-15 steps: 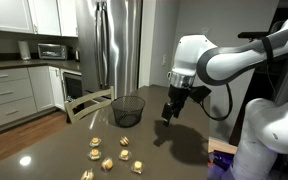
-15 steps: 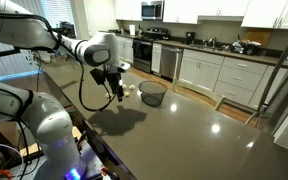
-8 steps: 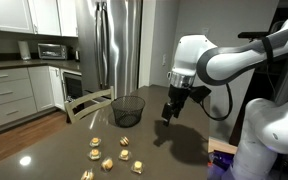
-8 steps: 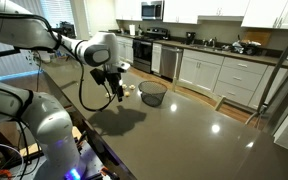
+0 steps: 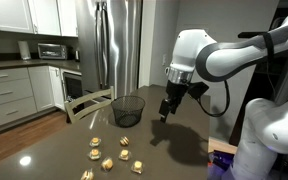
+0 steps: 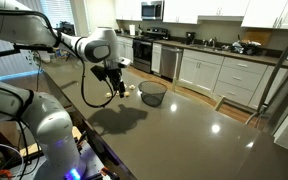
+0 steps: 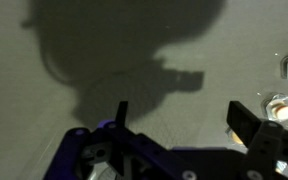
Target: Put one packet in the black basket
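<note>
Several small pale yellow-tan packets (image 5: 112,152) lie in a loose cluster on the dark tabletop in front of the black basket (image 5: 129,110), a round wire-mesh bucket. In an exterior view the basket (image 6: 153,93) stands past the arm, with packets (image 6: 130,88) beside it. My gripper (image 5: 166,115) hangs above the table, to the right of the basket, open and empty. In the wrist view the gripper (image 7: 181,118) has its jaws apart over bare tabletop, and two packets (image 7: 280,106) show at the right edge.
The dark table (image 5: 184,150) ends near a steel fridge (image 5: 109,45) and white kitchen cabinets (image 5: 9,95). A white robot base (image 5: 269,140) stands at the right. My arm's shadow falls on the tabletop (image 7: 134,50).
My gripper has risen slightly. The packets and the basket have not moved.
</note>
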`<state>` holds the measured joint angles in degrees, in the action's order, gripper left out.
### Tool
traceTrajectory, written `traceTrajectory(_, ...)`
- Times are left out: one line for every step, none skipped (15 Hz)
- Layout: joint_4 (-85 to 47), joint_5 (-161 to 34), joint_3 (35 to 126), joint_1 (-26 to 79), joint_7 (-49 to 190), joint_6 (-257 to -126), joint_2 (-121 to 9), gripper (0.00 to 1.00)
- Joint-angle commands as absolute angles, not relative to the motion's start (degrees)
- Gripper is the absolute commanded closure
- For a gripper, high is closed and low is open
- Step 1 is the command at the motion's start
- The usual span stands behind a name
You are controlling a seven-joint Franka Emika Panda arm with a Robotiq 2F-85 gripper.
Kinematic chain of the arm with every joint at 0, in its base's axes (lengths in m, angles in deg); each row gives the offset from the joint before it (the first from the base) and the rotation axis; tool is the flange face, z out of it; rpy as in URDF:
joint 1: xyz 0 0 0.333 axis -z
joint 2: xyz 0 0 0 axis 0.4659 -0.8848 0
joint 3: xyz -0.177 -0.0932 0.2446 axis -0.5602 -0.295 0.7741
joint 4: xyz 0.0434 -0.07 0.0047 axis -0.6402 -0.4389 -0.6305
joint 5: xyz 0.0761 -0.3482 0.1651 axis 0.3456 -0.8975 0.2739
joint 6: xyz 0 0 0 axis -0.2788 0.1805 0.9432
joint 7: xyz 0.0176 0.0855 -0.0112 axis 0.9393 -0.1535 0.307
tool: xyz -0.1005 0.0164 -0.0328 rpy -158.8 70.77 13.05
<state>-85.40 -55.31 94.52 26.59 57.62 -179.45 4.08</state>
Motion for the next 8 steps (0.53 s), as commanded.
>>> traceTrajectory(-82.89, -58.01, 95.28, 25.93, 60.18, -178.42, 0.92, 0.0)
traceTrajectory(-82.15, -58.76, 95.67, 25.43, 60.93, -178.41, -0.25, 0.0)
traceTrajectory(-81.76, -59.18, 95.87, 24.96, 61.53, -178.48, -0.9, 0.0)
traceTrajectory(-81.21, -59.37, 96.16, 24.22, 62.06, -178.9, -1.96, 0.0)
traceTrajectory(-80.54, -59.6, 96.43, 23.62, 62.48, -179.02, -2.98, 0.0)
traceTrajectory(-79.76, -59.44, 96.58, 22.61, 63.22, -179.47, -4.19, 0.0)
traceTrajectory(-79.13, -59.29, 96.62, 21.86, 63.92, -179.65, -5.13, 0.0)
traceTrajectory(-78.35, -58.74, 96.45, 20.79, 64.91, -179.96, -6.21, 0.0)
